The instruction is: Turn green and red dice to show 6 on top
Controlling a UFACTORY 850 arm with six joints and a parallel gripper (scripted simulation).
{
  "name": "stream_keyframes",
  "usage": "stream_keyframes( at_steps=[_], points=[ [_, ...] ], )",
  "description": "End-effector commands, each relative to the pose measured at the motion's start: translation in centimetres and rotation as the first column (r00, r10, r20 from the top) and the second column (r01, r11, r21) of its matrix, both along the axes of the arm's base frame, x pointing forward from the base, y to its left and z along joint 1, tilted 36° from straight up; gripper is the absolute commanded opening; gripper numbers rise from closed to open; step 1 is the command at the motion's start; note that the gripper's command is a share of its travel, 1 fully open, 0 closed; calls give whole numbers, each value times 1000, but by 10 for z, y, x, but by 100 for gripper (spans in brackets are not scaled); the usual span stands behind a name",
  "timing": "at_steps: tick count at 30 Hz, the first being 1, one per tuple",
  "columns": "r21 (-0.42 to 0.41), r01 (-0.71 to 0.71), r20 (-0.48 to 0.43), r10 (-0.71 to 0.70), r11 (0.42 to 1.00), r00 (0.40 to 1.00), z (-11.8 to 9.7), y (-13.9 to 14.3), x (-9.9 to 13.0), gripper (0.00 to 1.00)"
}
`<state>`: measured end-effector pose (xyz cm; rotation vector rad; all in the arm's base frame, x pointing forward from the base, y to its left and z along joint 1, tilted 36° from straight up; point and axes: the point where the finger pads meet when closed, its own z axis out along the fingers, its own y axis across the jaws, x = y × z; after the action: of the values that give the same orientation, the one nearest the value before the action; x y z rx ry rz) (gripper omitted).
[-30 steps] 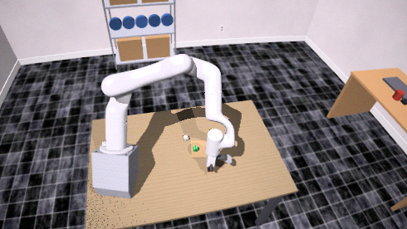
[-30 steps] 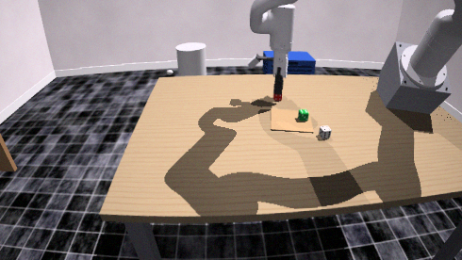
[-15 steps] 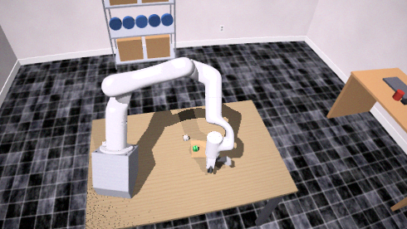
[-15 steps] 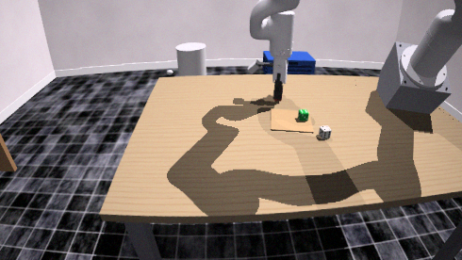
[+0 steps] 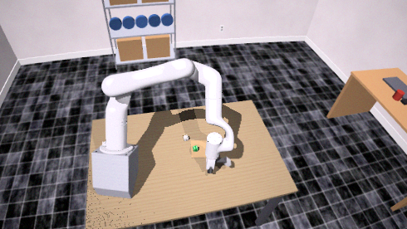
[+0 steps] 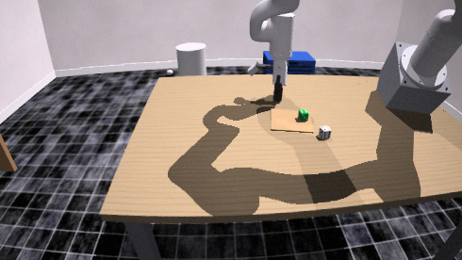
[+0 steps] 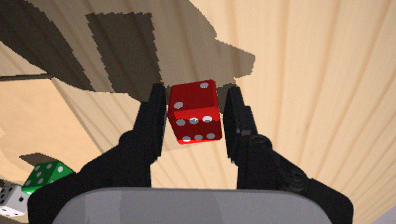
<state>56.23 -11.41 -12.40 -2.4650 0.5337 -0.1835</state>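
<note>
The red die (image 7: 194,112) is between the two fingers in the wrist view, close to the left one, with a small gap to the right one. Its two-pip and six-pip faces show; which is on top I cannot tell. The gripper (image 5: 210,170) (image 6: 278,97) (image 7: 196,100) is partly open, low over the table beside the mat, and hides the red die in the top and exterior views. The green die (image 5: 195,148) (image 6: 303,115) (image 7: 47,175) sits on the orange mat (image 5: 199,155) (image 6: 285,123) (image 7: 40,110). The white die (image 5: 185,138) (image 6: 324,133) (image 7: 11,200) stands off the mat on the table.
The wooden table (image 5: 174,195) (image 6: 156,141) bears the dice, the mat and the robot base (image 5: 114,172) (image 6: 415,87). The arm casts broad shadows across the table. A shelf (image 5: 143,33) and a second desk (image 5: 375,85) stand away from the table.
</note>
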Motion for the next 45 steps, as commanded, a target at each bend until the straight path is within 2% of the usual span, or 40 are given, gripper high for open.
stream_keyframes(
  at_steps=[1,25,26,45],
  points=[
    [-1,1,1,-1,1000,1000,0,-1,1,47],
    [-1,1,1,-1,1000,1000,0,-1,1,47],
    [-1,1,1,-1,1000,1000,0,-1,1,27],
    [-1,1,1,-1,1000,1000,0,-1,1,27]
  ],
)
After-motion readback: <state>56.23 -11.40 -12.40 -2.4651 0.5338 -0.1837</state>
